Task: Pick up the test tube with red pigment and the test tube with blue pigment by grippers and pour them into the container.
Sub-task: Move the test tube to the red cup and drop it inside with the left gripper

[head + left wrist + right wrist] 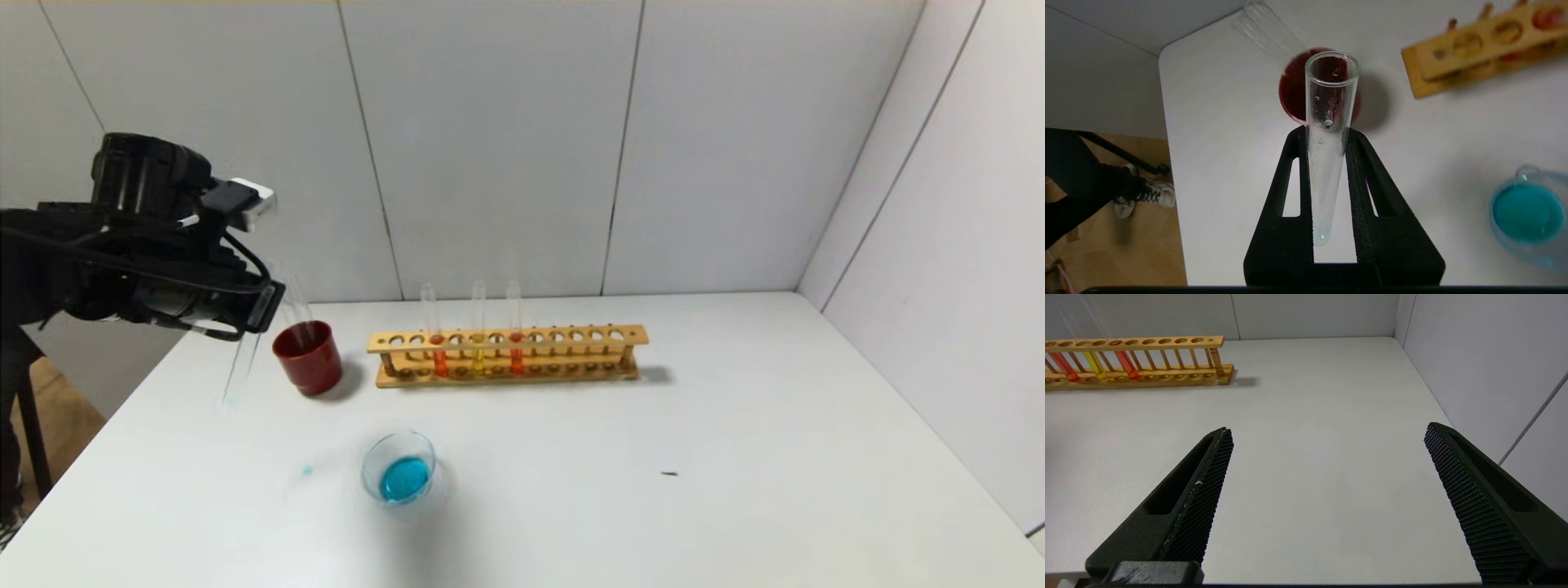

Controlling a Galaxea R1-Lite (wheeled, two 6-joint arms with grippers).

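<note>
Jaws of my left gripper point(1331, 192) clamp the emptied blue-pigment test tube point(1329, 134) beside the dark red cup point(308, 357), likely for discarding. Its teal liquid sits in the container point(398, 469). My right gripper point(1327, 498) gapes wide, empty, above the surface point(735, 457); red tube point(516, 351) waits racked.

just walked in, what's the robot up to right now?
The left claw is shut on an emptied test tube, held by the dark red cup at the table's left. The glass container in front holds blue liquid, so the blue pour looks done. Two orange-red tubes and a yellow one still sit in the wooden rack. The right claw is open above bare table, to the right of the rack.
</note>
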